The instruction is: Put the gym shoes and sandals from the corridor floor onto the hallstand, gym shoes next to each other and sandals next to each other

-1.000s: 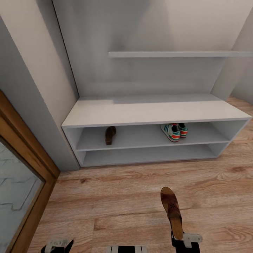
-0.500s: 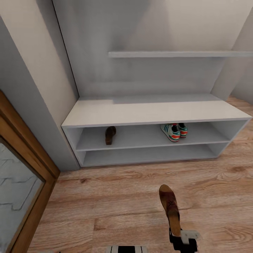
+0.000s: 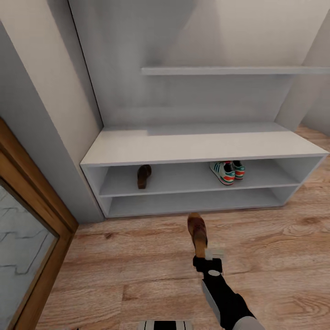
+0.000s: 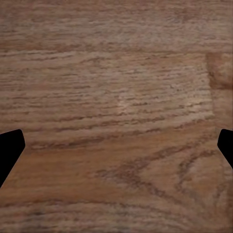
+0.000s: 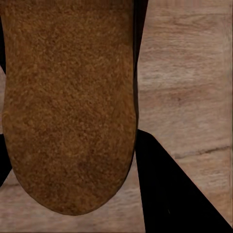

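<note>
In the head view my right gripper (image 3: 207, 255) is shut on a brown sandal (image 3: 197, 232), held toe-forward above the corridor floor (image 3: 284, 247) just in front of the hallstand (image 3: 201, 144). The right wrist view has the sandal's brown sole (image 5: 68, 97) between the dark fingers (image 5: 165, 189). The other sandal (image 3: 144, 176) lies at the left of the hallstand's upper open shelf. The two gym shoes (image 3: 222, 172) (image 3: 238, 168) stand side by side at that shelf's right. In the left wrist view my left gripper (image 4: 116, 145) hangs open over bare floor planks (image 4: 116, 73).
A wood-framed glass panel (image 3: 32, 229) stands at the left, beside a grey wall (image 3: 41, 114). A flat upper shelf (image 3: 229, 70) juts out above the bench top. The lower open shelf (image 3: 192, 201) holds nothing. Floor stretches to the right of the hallstand.
My right arm has reached forward and to the left with the sandal, toward the hallstand. The left gripper has dropped out of the head view's lower edge.
</note>
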### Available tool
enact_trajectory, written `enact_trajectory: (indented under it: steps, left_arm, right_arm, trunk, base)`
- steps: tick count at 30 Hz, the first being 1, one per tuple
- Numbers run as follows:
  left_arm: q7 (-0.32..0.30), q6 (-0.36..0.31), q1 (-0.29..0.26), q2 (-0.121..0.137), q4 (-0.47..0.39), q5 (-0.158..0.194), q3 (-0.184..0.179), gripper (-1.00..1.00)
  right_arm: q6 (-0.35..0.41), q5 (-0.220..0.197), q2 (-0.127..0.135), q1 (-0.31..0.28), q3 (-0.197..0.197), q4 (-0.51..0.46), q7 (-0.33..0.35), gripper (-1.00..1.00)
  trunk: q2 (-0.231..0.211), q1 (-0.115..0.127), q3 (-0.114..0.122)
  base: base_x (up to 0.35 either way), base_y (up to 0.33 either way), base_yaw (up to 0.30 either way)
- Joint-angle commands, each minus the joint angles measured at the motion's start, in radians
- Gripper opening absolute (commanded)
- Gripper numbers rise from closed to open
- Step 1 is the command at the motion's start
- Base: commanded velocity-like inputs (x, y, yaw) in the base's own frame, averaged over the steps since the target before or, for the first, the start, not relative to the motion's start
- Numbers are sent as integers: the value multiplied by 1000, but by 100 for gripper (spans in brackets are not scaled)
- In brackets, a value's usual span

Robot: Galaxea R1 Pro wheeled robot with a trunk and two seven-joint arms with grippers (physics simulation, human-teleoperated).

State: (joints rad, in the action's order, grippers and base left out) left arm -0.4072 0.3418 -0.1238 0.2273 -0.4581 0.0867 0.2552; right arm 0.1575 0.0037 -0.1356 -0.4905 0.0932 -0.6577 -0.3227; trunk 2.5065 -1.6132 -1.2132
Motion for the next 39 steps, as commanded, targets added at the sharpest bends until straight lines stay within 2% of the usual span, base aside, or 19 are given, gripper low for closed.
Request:
enact_trajectory:
  steps: [1,2,4,13,14,15,18,21,28,39]
  left_arm:
    - [-10,-1,0,0,1,10,3,100]
    - [-10,-1,0,0,1,11,3,100]
    - [-10,-1,0,-1,0,11,2,100]
    - [-13,0,0,-5,-8,11,-3,100]
    - [-20,0,0,-6,-10,11,-3,100]
    - [-55,0,0,-6,-12,10,-3,100]
    - [-120,3,0,-4,-9,9,1,100]
    - [-156,20,0,-3,-5,7,0,100]
    - [-179,49,0,-8,0,-16,-2,100]
    - [-180,51,0,-12,1,-22,-4,100]
  right_arm:
    - [24,-5,-16,-25,4,-4,-44,-100]
    - [35,-5,-29,-46,4,-6,-71,-100]
    - [43,-5,-39,-63,5,-8,-89,-100]
    - [103,-6,-39,-159,6,-17,-121,-100]
    - [112,-7,-39,-164,6,-19,-121,-100]
    - [124,-7,-39,-171,8,-23,-122,-100]
    - [131,-7,-39,-174,12,-32,-120,-100]
    - [133,-7,-39,-175,14,-45,-119,-100]
    - [131,-7,-39,-175,15,-44,-116,-100]
    - [134,-7,-39,-175,13,-45,-116,-100]
  trunk:
    - [0,0,-1]
    - [0,0,-1]
    - [0,0,-1]
    - [0,0,-1]
    - [0,0,-1]
    - [0,0,-1]
    - [0,0,-1]
    - [0,0,-1]
    - [0,0,-1]
    - [0,0,-3]
  base:
    - [0,0,0]
    - [0,0,0]
    - [0,0,0]
    - [0,0,0]
    - [0,0,0]
    - [0,0,0]
    - [0,0,0]
    - [0,0,0]
    - [0,0,0]
    - [0,0,9]
